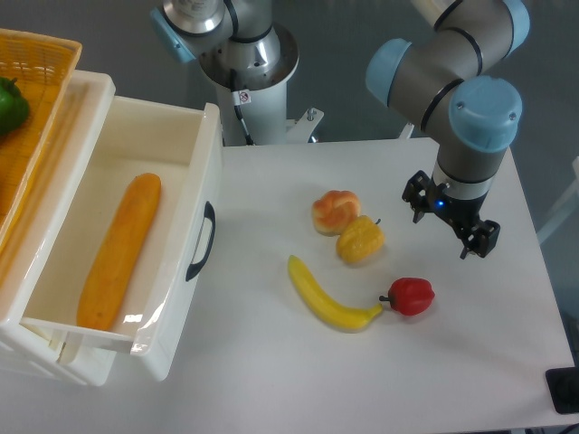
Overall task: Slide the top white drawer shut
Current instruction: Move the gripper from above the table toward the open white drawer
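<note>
The scene is lit brightly and evenly from overhead; the white table point(271, 362) is rendered nearly blown out. Soft, short shadows are cast close beneath the banana point(327, 298) and the red pepper point(412, 296) — nothing hard-edged. A glare patch is seen on the near inside floor of the top white drawer point(136, 262), and specular highlights are thrown off the arm's blue joint caps point(487, 110). The far background is left dim and grey. Focus is held across the centre, while slight softness and wide-angle stretching are noticed toward the left edge — at the orange basket point(32, 99).
</note>
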Available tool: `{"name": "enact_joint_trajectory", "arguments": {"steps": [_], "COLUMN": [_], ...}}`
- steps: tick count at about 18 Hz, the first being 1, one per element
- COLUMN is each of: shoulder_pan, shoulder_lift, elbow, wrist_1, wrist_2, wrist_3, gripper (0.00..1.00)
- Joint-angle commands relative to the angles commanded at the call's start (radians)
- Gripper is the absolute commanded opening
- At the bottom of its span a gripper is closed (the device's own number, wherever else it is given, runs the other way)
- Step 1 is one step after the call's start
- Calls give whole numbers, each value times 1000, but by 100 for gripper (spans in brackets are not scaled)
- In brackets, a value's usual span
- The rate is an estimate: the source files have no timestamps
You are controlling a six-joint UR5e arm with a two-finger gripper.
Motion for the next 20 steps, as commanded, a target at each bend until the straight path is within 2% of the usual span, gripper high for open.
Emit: {"name": "enact_joint_trajectory", "arguments": {"steps": [5, 11, 19, 20], "shoulder_pan": [-3, 18, 5, -4], "shoulder_lift": [3, 52, 67, 71], "elbow": [-14, -115, -156, -160], "wrist_1": [2, 18, 2, -2], "wrist_2": [0, -3, -3, -3], "wrist_3": [-2, -60, -138, -175], "gripper": [100, 100, 100, 83]}}
